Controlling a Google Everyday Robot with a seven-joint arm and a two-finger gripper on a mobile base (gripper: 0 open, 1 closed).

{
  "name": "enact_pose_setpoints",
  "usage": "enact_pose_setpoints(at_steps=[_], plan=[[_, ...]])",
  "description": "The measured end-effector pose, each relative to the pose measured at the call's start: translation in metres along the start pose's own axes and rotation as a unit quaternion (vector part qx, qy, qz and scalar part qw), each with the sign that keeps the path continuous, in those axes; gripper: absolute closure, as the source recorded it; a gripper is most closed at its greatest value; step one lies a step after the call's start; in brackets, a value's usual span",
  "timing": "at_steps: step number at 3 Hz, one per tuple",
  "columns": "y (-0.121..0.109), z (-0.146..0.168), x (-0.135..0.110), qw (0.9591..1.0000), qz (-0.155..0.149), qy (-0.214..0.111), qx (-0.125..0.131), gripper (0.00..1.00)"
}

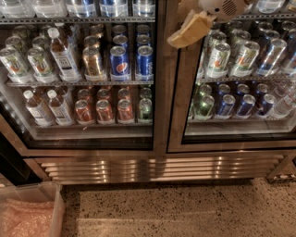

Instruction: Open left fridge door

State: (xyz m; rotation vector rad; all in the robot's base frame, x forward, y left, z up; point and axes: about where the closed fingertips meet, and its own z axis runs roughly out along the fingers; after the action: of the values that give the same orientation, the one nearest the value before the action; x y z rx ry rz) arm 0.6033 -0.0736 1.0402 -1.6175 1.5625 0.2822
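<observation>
Steel-framed left fridge door sits shut; opening it is all left to do. Our gripper hovers by the centre seam; we cannot tell whether it is open or closed.

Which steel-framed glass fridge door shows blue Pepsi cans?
The left fridge door; its twin door shows green-and-silver cans, with the tan gripper hanging before its frame.

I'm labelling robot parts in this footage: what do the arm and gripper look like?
The gripper, at the top edge in front of the fridge's centre frame, is tan and blocky. It joins a rounded white arm housing with a patch of small dark holes. No cables or markings show.
</observation>
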Motion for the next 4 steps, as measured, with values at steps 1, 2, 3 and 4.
enact_pose_setpoints(at_steps=[1,2,3,4], plan=[[0.005,-0.030,-0.005,0.9982,-0.005,0.020,0.057,0.00],[0.013,-0.057,-0.009,0.9936,-0.008,0.037,0.106,0.00],[0.013,-0.057,-0.009,0.9936,-0.008,0.037,0.106,0.00],[0.014,-0.076,-0.014,0.9888,-0.015,0.051,0.140,0.00]])
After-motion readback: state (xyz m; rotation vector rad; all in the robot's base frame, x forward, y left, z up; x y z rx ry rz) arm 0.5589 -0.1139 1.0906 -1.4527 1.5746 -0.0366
